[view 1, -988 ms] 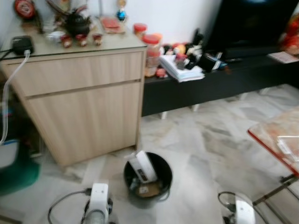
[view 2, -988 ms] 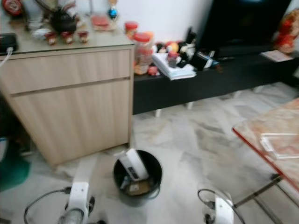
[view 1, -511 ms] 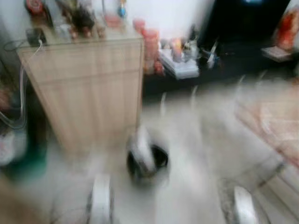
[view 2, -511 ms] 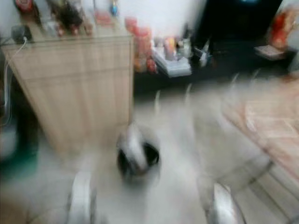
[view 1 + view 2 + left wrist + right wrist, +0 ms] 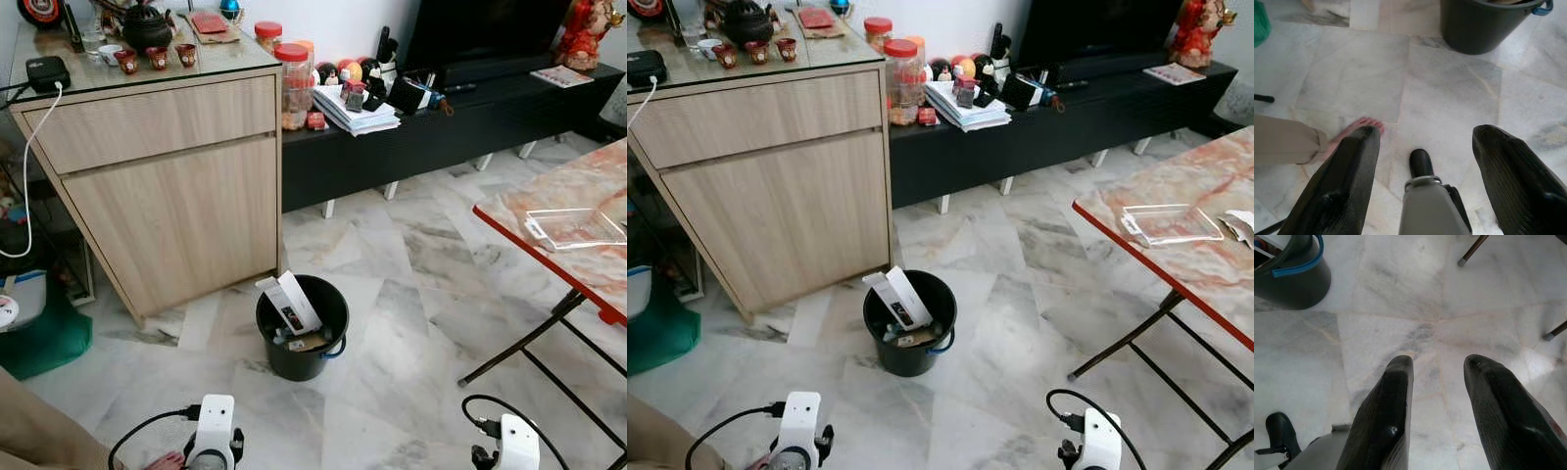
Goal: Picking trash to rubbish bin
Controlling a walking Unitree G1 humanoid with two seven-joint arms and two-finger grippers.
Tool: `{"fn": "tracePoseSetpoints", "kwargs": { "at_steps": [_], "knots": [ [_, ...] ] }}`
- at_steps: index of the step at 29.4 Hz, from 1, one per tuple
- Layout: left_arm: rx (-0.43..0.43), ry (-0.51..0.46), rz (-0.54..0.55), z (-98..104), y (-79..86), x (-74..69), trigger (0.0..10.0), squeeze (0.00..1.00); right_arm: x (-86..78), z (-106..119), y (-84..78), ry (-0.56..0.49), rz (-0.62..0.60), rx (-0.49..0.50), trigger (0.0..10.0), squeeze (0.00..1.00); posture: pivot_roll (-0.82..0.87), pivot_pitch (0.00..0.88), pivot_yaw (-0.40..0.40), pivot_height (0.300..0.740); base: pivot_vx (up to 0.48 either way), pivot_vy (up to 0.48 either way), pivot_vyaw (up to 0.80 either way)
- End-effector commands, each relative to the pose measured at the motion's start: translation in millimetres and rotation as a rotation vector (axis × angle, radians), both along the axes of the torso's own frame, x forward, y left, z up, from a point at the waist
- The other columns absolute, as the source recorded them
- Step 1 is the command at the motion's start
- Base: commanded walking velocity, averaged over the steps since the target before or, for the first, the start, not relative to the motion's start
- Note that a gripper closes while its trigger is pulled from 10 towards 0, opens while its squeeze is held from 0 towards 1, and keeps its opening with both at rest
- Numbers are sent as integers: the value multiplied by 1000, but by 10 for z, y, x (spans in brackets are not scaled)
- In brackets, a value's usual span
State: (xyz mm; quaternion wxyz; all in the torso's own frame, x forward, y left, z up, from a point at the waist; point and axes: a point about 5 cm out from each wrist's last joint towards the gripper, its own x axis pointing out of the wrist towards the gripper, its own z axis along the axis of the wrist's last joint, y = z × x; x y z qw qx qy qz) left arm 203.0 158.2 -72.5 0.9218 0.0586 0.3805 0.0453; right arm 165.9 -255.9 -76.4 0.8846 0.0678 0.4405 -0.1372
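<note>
A black rubbish bin (image 5: 302, 338) stands on the marble floor in front of the cabinet. A white box (image 5: 292, 302) leans out of it over other trash. Both arms hang low at the near edge of the eye views, the left arm (image 5: 214, 439) and the right arm (image 5: 516, 447). My left gripper (image 5: 1427, 136) is open over bare floor, with the bin (image 5: 1488, 24) a short way beyond it. My right gripper (image 5: 1439, 363) is open too, nothing between its fingers, and the bin (image 5: 1288, 279) sits off to one side.
A person's bare foot (image 5: 1359, 128) and trouser leg (image 5: 1283, 144) are close by my left gripper. A wooden cabinet (image 5: 167, 176) stands behind the bin and a black TV bench (image 5: 441, 127) farther back. On the right is a red-edged marble table (image 5: 549, 255) with thin black legs.
The whole picture shifted and blurred half a second ago from camera motion and is now sharp. The bin with the white box stands as before, and both arms still hang low.
</note>
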Motion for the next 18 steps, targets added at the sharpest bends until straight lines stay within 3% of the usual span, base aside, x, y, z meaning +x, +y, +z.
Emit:
{"fn": "tracePoseSetpoints", "kwargs": {
  "at_steps": [1, 18],
  "knots": [
    [-4, 1, -15, 2, -26, 8, 10000, 0, 52, 50, -77, -27, -25, -20, 10000, 0, -74, 0, -108, 740, 0, 0, 0],
    [16, 4, -13, 17, 3, 40, 10000, 0, 45, 34, -47, -5, -10, -19, 10000, 0, -73, 0, -104, 740, 0, 0, -739]
  ]
}}
